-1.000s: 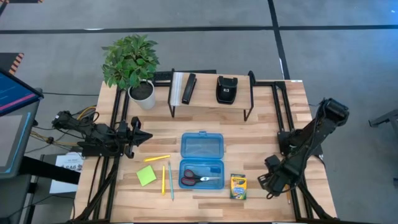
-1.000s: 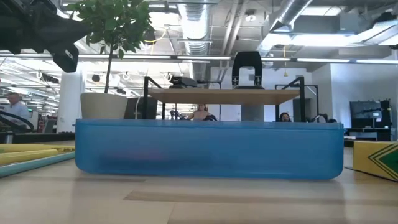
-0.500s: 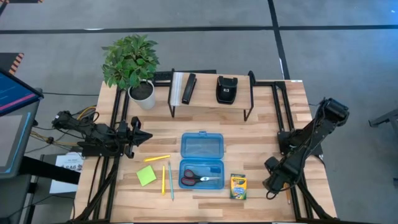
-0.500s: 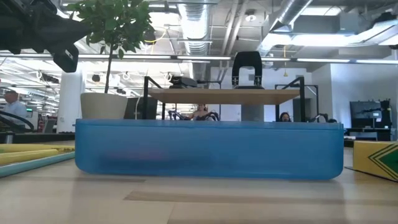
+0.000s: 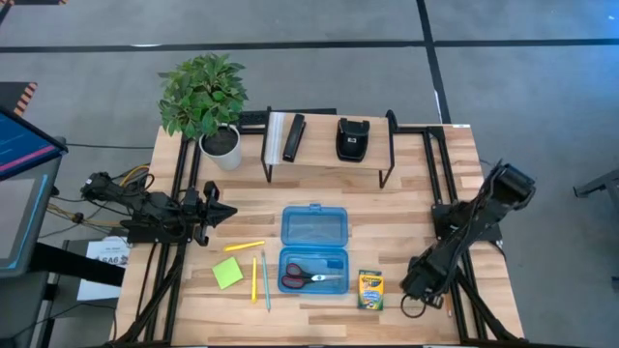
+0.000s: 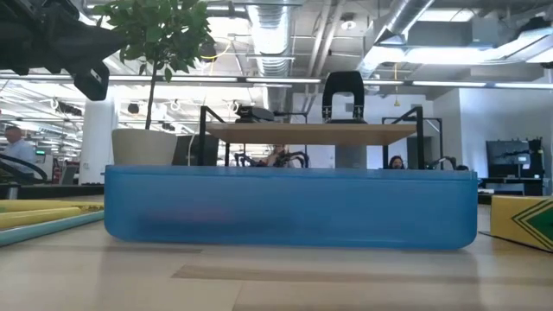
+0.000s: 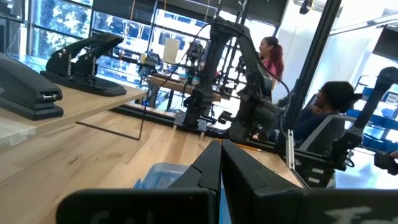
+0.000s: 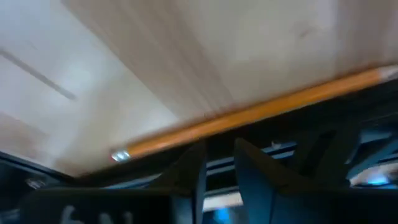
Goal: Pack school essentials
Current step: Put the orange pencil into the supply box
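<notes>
Lying on a pale wood-plank table [image 5: 406,208], the essentials sit near the front edge, around an open blue case [image 5: 313,247]

Scissors [image 5: 311,279] lie in the case's front half; back half shows nothing inside
Crayon box [image 5: 370,289] flat on the table, just right of the case
Sticky pad [image 5: 228,273] left of the case; yellow pencil [image 5: 244,246] behind it, another yellow pencil [image 5: 254,278] and teal pencil [image 5: 266,281] between pad and case
An orange pencil [image 8: 249,115] lies at the right table edge, seen in the right wrist view

Left gripper [image 5: 224,214] at the left side of the table, well apart from the items, fingers [image 7: 208,171] pressed together, holding nothing
Right gripper [image 5: 414,288] low over the front right corner, near the crayon box; fingers [image 8: 194,169] a narrow gap apart, nothing between them

Back of table: potted plant [image 5: 206,101] at left, a raised shelf [image 5: 329,145] with a black stapler and a black hole punch

Surroundings: grey floor with dark lines seen from above. Low view shows an open workshop with ceiling ducts and strip lights, people seated in the distance. Left wrist view shows windows, other arm rigs, two people [image 7: 323,112] beyond the table
</notes>
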Controlling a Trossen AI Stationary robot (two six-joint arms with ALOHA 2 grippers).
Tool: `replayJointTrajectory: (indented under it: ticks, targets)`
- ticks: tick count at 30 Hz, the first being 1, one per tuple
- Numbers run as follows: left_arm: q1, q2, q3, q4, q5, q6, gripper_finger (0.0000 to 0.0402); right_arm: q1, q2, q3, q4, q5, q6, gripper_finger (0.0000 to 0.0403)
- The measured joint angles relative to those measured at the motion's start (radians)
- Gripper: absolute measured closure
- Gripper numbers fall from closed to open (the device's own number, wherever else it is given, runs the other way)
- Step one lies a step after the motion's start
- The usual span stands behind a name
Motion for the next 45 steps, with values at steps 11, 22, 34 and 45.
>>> replayJointTrajectory:
  ticks: [11,22,34,45]
  targets:
    - [0.0,0.0,0.0,0.0,0.0,0.0,0.0401,0.048,0.167,0.062,-0.039,-0.043,-0.219,0.0333]
    - [0.0,0.0,0.0,0.0,0.0,0.0,0.0401,0.031,0.205,0.074,-0.002,-0.039,-0.231,0.0333]
    - [0.0,0.0,0.0,0.0,0.0,-0.001,0.0401,-0.106,0.12,0.223,-0.198,0.197,-0.118,0.0333]
    - [0.0,0.0,0.0,0.0,0.006,-0.001,0.0401,-0.131,-0.093,0.23,-0.09,0.537,0.341,0.0301]
